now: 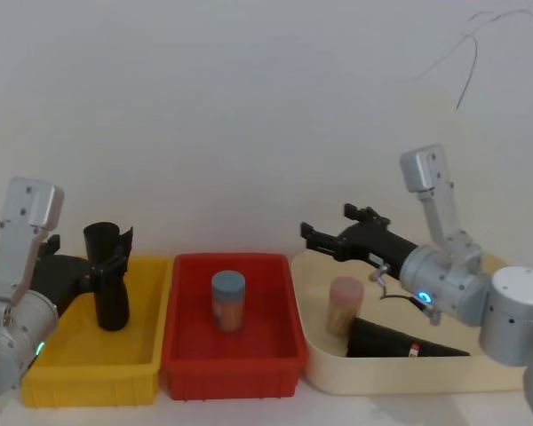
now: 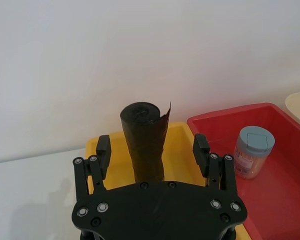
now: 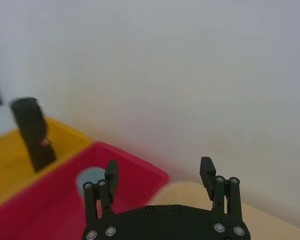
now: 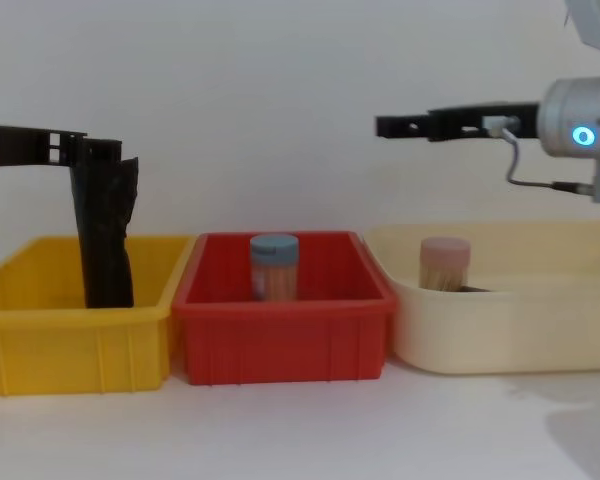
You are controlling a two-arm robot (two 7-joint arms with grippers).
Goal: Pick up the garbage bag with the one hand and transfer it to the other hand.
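Note:
The garbage bag (image 1: 107, 284) (image 4: 105, 230) is a black roll standing upright in the yellow bin (image 1: 89, 377). My left gripper (image 1: 112, 257) (image 2: 151, 148), on the green-lit arm, is open and straddles the roll (image 2: 142, 145) partway up, a gap showing between each finger and the plastic. In the chest view this gripper (image 4: 80, 148) sits near the roll's top. My right gripper (image 1: 306, 232) (image 3: 159, 167) (image 4: 380, 125), on the blue-lit arm, is open and holds nothing. It hovers high over the seam between the red bin and the cream tray, pointing toward the bag (image 3: 32, 132).
The red bin (image 1: 231, 368) in the middle holds a blue-lidded jar (image 1: 228, 300). The cream tray (image 1: 409, 377) at the right holds a pink-lidded jar (image 1: 345, 304) and a black cone-shaped object (image 1: 400, 342). A white wall stands close behind the bins.

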